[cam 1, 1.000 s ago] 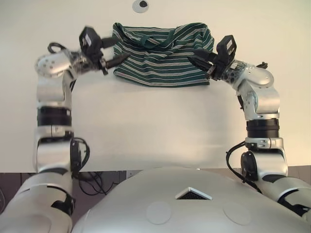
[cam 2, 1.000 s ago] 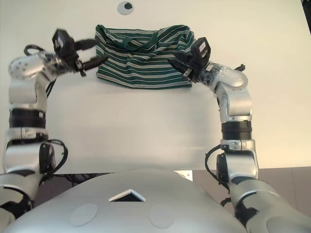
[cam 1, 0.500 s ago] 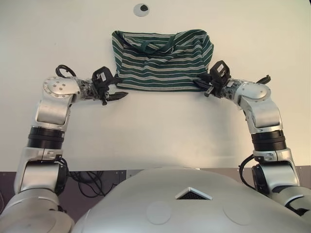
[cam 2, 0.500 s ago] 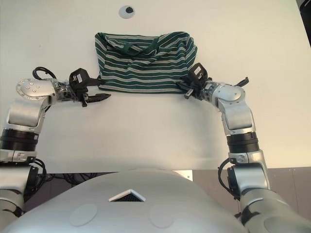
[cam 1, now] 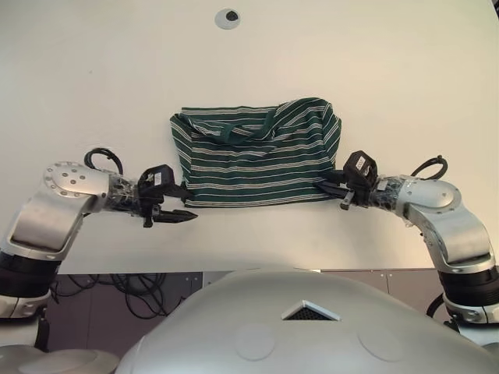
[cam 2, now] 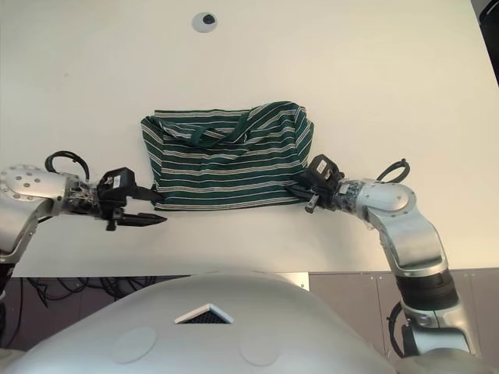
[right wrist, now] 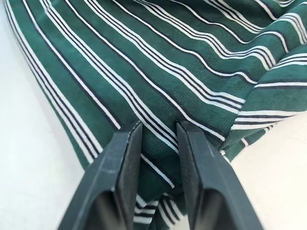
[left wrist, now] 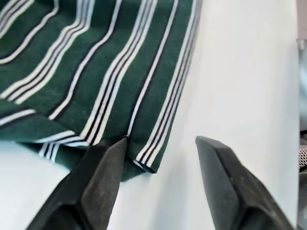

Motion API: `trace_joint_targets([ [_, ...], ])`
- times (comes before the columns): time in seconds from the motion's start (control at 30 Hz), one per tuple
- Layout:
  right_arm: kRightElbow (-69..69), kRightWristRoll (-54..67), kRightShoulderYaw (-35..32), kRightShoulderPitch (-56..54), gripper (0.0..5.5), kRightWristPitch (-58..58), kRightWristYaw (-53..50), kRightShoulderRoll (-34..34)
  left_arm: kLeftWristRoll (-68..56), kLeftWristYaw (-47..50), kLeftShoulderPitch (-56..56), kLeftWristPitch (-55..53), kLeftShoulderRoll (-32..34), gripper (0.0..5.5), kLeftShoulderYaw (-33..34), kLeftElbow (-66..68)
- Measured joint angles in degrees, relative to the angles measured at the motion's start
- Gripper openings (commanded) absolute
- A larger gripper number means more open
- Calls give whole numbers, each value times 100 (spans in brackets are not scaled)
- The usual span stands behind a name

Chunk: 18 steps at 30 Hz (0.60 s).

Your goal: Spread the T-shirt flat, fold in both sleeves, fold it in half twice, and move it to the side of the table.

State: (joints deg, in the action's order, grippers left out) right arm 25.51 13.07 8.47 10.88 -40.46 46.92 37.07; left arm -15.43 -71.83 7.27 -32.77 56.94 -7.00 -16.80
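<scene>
The T-shirt (cam 1: pixel 256 160), dark green with white stripes, lies folded into a rough rectangle in the middle of the white table (cam 1: pixel 93 109), collar side away from me. My left gripper (left wrist: pixel 160 141) is open at the shirt's near left corner; one finger (left wrist: pixel 103 172) rests over the hem, the other (left wrist: pixel 225 177) over bare table. In the eye views this left gripper (cam 1: pixel 190 202) lies low beside the corner. My right gripper (right wrist: pixel 159 125) is shut on a pinch of striped fabric at the near right corner (cam 1: pixel 324 184).
A small round grey disc (cam 1: pixel 228 17) sits at the far middle of the table. The table's near edge (cam 1: pixel 234 272) runs just below both arms. Bare white tabletop lies to both sides of the shirt. Cables (cam 1: pixel 144 292) hang below the edge.
Both arms have drawn back toward me, and the shirt has slid with them from the far part of the table to its middle. The left gripper now sits at the near left corner.
</scene>
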Motion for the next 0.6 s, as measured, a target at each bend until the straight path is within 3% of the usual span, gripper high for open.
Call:
trace_joint_targets([
  [0.2,-129,676,-852,-70,125,484,-95,-304,-1349,-303,-319,-786,104,258,872,-249],
  [0.33,76,1639,-1323,-226,125,335,9,-340,-2194,-11,-1318,-1509,-239,258,1186,-81],
  [0.6,-337,1840,-1281,-833,125,241,-433,-660,-1515,501,-1859,-1287,-1163,258,-254,794],
])
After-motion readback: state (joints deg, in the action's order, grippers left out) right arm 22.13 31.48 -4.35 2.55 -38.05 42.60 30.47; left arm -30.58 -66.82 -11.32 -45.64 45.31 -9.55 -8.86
